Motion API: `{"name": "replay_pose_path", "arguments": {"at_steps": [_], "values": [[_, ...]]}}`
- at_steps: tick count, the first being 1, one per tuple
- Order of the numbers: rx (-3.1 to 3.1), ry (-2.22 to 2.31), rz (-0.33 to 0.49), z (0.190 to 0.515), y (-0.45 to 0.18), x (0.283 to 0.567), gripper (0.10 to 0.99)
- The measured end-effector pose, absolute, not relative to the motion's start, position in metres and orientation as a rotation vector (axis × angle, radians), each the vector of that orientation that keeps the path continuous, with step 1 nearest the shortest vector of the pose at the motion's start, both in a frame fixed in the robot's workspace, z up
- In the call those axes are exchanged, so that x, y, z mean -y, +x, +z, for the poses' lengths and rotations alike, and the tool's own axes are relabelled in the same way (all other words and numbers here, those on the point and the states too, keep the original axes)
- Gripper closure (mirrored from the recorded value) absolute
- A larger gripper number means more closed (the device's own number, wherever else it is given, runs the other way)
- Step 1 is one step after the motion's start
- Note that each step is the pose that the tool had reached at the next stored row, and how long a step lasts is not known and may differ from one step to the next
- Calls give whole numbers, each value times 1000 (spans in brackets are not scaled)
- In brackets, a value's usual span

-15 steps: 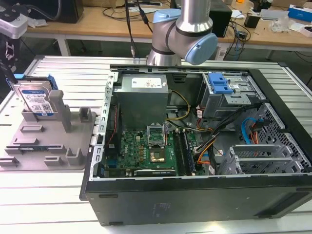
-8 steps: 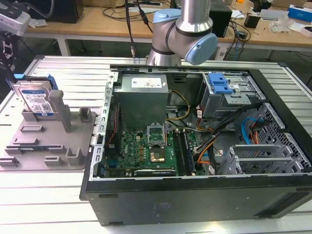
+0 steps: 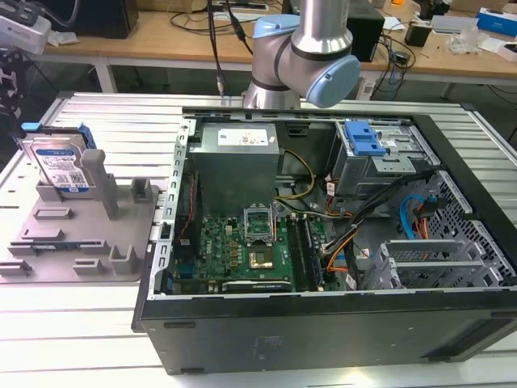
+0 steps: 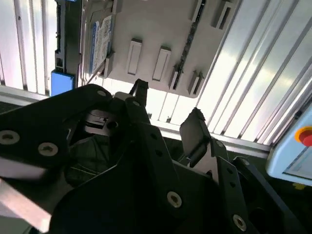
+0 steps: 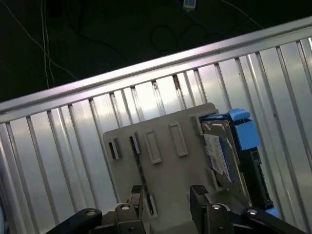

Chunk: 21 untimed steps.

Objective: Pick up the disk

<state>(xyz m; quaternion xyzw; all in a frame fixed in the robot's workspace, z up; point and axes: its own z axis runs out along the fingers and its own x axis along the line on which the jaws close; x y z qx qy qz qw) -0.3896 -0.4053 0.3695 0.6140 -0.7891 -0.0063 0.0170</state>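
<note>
"Silver casing, white-and-blue label: is that the disk [image 3: 58, 166]?"

"Yes. It stands on edge in the grey plastic holder [image 3: 89, 242], at the exterior view's left, with a blue rail [image 3: 30, 127] along its edge."

"And the holder rests on what?"

"On the ribbed aluminium bench [image 3: 65, 323], just beside the open computer case [image 3: 323, 339], which takes up the middle and the exterior view's right. Inside the case you can see a green motherboard [image 3: 242, 250], a grey power supply [image 3: 238, 162], a blue caddy [image 3: 363, 139] and loose cables."

"Where is the arm [image 3: 311, 56]?"

"Its silver tube and pale blue joint cap rise behind the case, at the far side of the bench."

"How does the pincer [image 5: 167, 195] stand?"

"Spread apart and holding nothing. In the first wrist view a bare stretch of the holder's plate shows in the gap between the two dark fingertips [image 5: 197, 192]. The second wrist view shows the same wide gap."

"Is it touching the disk?"

"No, they are apart. In both wrist views the disk sits off to one side of the gap, at the holder's end slot, and no finger reaches it. One of the holder's other slots, nearer the gap, holds a thin dark strip."

"So the disk has not been lifted?"

"It is seated in its slot, upright, blue rail on its outer edge."
</note>
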Motion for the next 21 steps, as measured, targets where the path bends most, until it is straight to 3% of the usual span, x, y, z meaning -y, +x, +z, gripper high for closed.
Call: {"name": "replay_pose_path", "arguments": {"at_steps": [2,21], "values": [[2379,1982,5,369,-390,405,471],[2231,2136,38,368,-390,337,471]]}}
